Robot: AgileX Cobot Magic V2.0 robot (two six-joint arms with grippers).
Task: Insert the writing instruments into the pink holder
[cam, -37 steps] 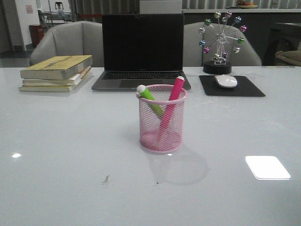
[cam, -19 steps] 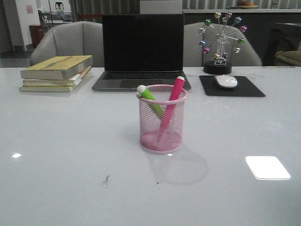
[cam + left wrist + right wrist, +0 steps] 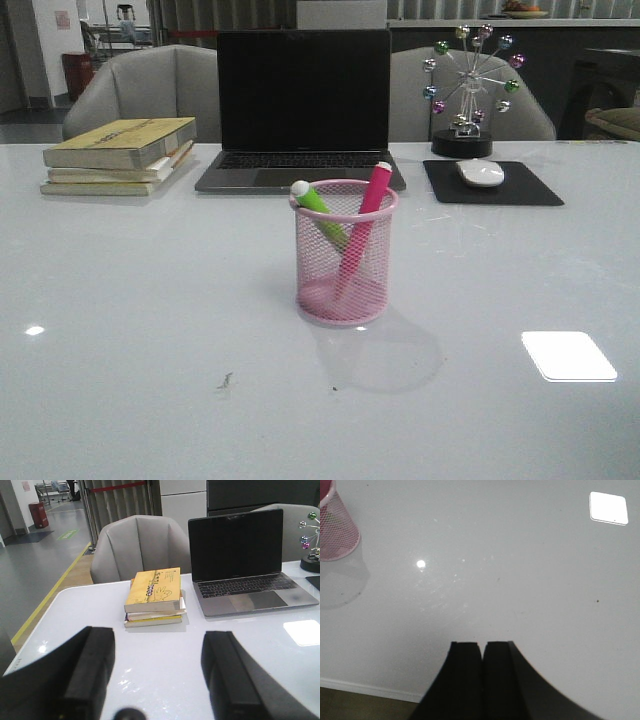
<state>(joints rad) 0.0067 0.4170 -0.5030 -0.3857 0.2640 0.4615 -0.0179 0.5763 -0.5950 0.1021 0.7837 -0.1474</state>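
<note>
Item: pink holder [image 3: 346, 255], centre of the front frame, upright on the white table [image 3: 140, 300]. Contents: green marker [image 3: 318, 206] leaning left, pink marker [image 3: 366, 210] leaning right, both inside, caps above the rim. Task judged complete; nothing seemed left to insert.
Left gripper [image 3: 160, 675]: fingers spread wide, empty, facing books [image 3: 154, 596] and laptop [image 3: 245, 560].
Right gripper [image 3: 482, 677]: fingers pressed together, holding nothing.
Neither arm appeared in the front frame; marker bases were blurred by mesh.
</note>
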